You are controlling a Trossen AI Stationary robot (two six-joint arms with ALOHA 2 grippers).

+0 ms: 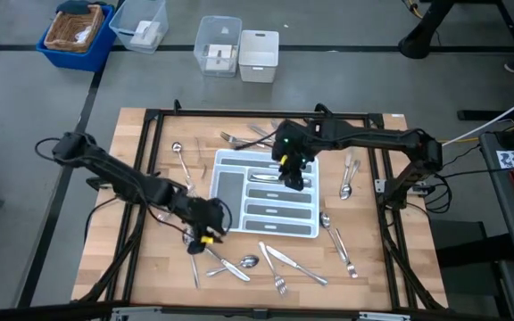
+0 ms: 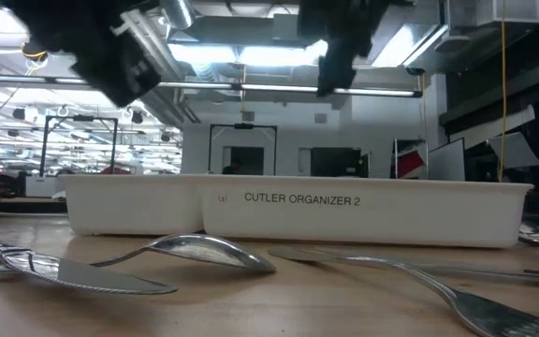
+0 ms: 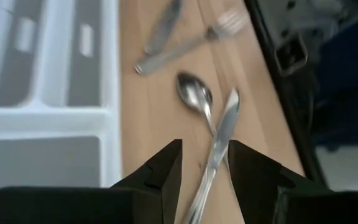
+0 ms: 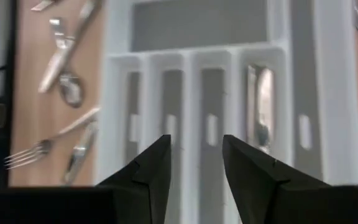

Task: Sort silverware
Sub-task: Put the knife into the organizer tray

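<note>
- White tray (image 1: pixel 307 230): centre of the wooden table (image 1: pixel 150 259), grey compartments; its side reads "CUTLER ORGANIZER 2" in the low view. One long compartment holds a piece of silverware (image 4: pixel 261 106), lying lengthwise.
- Right gripper (image 1: pixel 293 174): hangs over the tray's far compartments, fingers (image 4: pixel 151 165) parted and holding nothing; the dividers show in the gap between them.
- Left gripper (image 1: pixel 205 227): well above the table just beside the tray's left near corner. Its fingers (image 3: pixel 166 168) stand apart well above a table knife (image 3: pixel 219 140), which shows in the gap between them; the knife lies across the handle of a spoon (image 3: pixel 194 94).
- Loose silverware, near edge (image 1: pixel 257 260): knives, forks and spoons scattered and partly overlapping between tray and table front.
- Loose silverware, far side (image 1: pixel 244 136): forks just beyond the tray's far rim.
- Loose silverware, right (image 1: pixel 348 176): a few pieces beside the tray, more toward the near right.
- Single spoon (image 1: pixel 179 153): left of the tray, apart from the rest.
- Open room: bare wood along the table's left edge.
</note>
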